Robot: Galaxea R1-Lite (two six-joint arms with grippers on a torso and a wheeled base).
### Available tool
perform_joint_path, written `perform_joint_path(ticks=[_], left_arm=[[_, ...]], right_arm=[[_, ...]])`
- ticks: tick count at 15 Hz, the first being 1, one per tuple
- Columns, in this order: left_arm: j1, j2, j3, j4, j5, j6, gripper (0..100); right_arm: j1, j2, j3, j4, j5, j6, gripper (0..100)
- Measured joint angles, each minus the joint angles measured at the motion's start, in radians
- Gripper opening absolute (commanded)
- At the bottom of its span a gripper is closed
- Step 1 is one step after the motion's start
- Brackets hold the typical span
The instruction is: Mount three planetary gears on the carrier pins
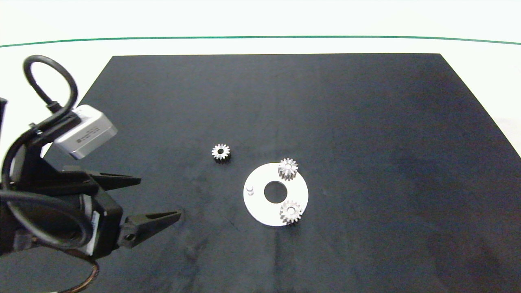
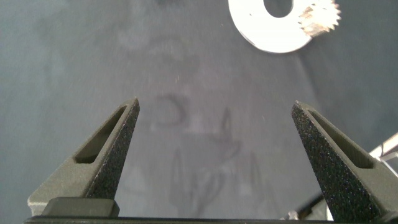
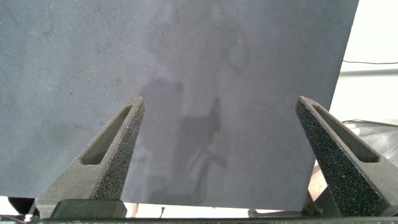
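Note:
A flat white disc [image 1: 260, 209] with a round central hole lies on the black mat. Two silvery planetary gears sit on its carrier pins, one at the far right [image 1: 287, 168] and one at the near right [image 1: 290, 211]. On the disc's left side one carrier pin [image 1: 250, 189] stands bare. A third planetary gear [image 1: 221, 152] lies loose on the mat, up and left of the disc. My left gripper [image 1: 160, 197] hovers open and empty at the left, well short of both. The left wrist view catches the disc's edge [image 2: 261, 40] and one gear [image 2: 320, 17]. My right gripper [image 3: 217, 112] is open over bare mat.
The black mat [image 1: 366, 122] covers most of the white table, with wide free room to the right and far side. A green line [image 1: 260, 37] runs across the table beyond the mat. The right arm is outside the head view.

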Motion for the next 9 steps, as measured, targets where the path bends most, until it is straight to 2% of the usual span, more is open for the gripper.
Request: perform_joint_path(ticks=[4, 9], left_arm=[[-0.024, 0.138, -0.006, -0.101, -0.003, 0.010, 100], [-0.061, 0.258, -0.060, -0.128, -0.001, 0.034, 100]], right_arm=[[-0.001, 0.004, 0.014, -0.006, 0.002, 0.004, 100], [0.000, 0.015, 0.014, -0.024, 0.004, 0.002, 100]])
